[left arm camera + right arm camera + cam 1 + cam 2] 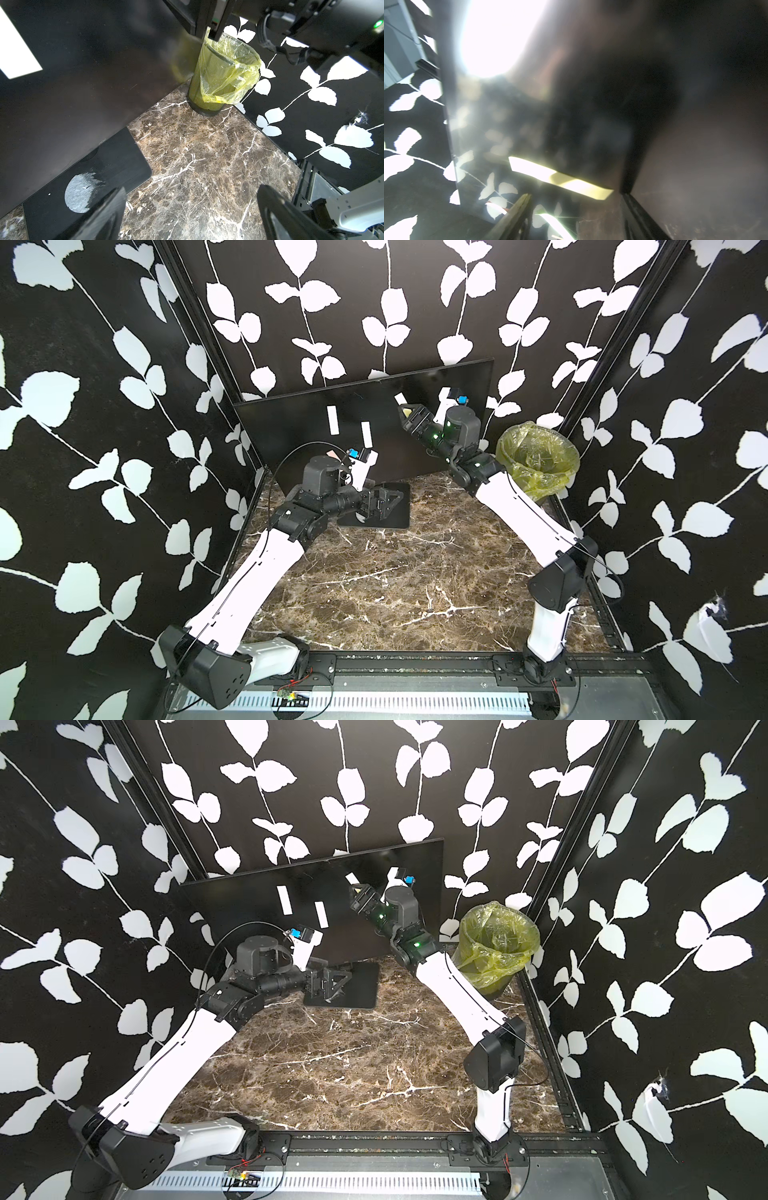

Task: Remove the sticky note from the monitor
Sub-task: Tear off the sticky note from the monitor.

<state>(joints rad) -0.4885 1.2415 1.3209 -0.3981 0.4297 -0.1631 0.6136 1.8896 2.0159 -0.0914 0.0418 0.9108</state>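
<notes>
Monitor: large flat black rectangular monitor point(291, 427) standing at the back of the brown marble surface point(374, 593).
Sticky note: pale yellow paper sticky note point(562, 180), on the screen's right part.
Right end effector point(409, 411): raised to the screen, fingers spread either side of the note; whether they touch it, I can't tell.
Left end effector point(192, 189): spread wide, raised in front of the monitor.
Bin: black mesh bin point(536, 456) with yellow liner, beside the monitor's right edge.

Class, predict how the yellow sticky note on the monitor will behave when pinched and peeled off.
The sticky note looks like a thin paper sheet, so it is probably floppy, apt to curl or crease when pinched. It clings to the standing monitor unsupported, so it is likely very light. Its shaded band in the right wrist view hints it bends easily.
</notes>
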